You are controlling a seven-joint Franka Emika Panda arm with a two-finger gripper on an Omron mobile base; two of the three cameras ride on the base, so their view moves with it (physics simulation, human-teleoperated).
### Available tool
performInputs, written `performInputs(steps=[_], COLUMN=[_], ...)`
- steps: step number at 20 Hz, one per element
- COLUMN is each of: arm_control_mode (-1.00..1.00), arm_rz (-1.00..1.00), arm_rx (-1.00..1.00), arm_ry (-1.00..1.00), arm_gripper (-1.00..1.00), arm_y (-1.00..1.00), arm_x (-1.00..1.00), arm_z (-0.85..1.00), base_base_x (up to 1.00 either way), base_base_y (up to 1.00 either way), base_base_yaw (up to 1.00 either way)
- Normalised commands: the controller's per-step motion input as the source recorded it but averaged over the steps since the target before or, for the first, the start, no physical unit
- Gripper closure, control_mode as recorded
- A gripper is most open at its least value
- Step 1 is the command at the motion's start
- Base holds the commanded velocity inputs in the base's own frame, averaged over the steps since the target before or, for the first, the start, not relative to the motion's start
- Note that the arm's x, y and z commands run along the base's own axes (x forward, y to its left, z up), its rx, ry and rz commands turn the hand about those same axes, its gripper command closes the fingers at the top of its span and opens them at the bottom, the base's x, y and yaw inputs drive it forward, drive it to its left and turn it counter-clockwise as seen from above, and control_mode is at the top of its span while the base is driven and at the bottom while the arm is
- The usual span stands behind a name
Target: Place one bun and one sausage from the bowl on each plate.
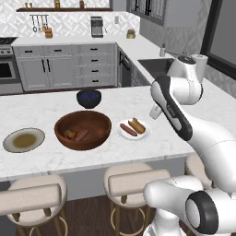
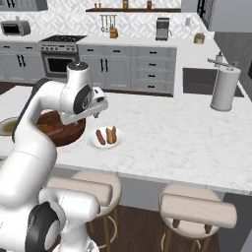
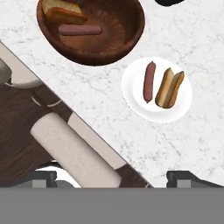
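- Wooden bowl (image 1: 83,130) (image 2: 58,129) (image 3: 92,30) sits on the marble counter (image 1: 152,147) (image 2: 172,142) (image 3: 87,96); taken as reference for all positions below.
- Inside the bowl: one bun (image 3: 63,12) against the wall and one sausage (image 3: 80,29) just beside it on the bowl floor; both also visible as small shapes from the left base camera.
- White plate (image 1: 120,133) (image 2: 93,143) (image 3: 131,87) lies just beside the bowl, on the side toward the sink (image 1: 156,67) (image 2: 202,81). It carries a second sausage (image 1: 128,129) (image 2: 100,137) (image 3: 149,82) and a second bun (image 1: 137,125) (image 2: 111,134) (image 3: 170,89), side by side, close but apart.
- Grey-rimmed plate (image 1: 24,140) (image 2: 6,126) with olive-brown centre lies on the opposite side of the bowl, apart from it; nothing on it.
- Dark blue bowl (image 1: 89,98) stands just behind the wooden bowl.
- Gripper (image 1: 156,112) (image 2: 98,112) (image 3: 111,177) hangs above the counter on the white-plate side of the bowl, fingers (image 3: 43,177) spread wide, nothing between them.
- Padded stools (image 1: 133,182) (image 3: 72,151) stand under the counter edge nearest the robot.
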Motion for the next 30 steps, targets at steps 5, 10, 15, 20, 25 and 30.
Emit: performInputs(steps=[5, 10, 15, 20, 25, 30], arm_control_mode=[1.00, 1.00, 1.00, 1.00, 1.00, -1.00], arm_rz=[0.00, 0.00, 0.00, 0.00, 0.00, -0.04], arm_rx=[0.00, 0.00, 0.00, 0.00, 0.00, -0.01], arm_ry=[-0.04, 0.00, 0.00, 0.00, 0.00, 0.01], arm_gripper=[-1.00, -1.00, -1.00, -1.00, -1.00, -1.00], arm_y=[0.01, 0.00, 0.00, 0.00, 0.00, 0.00], arm_x=[-0.02, 0.00, 0.00, 0.00, 0.00, 0.02], arm_z=[0.00, 0.00, 0.00, 0.00, 0.00, 0.07], base_base_x=[-0.02, 0.00, 0.00, 0.00, 0.00, 0.00], base_base_y=[0.17, 0.86, 0.85, 0.61, 0.59, 0.27], base_base_yaw=[0.00, 0.00, 0.00, 0.00, 0.00, 0.00])
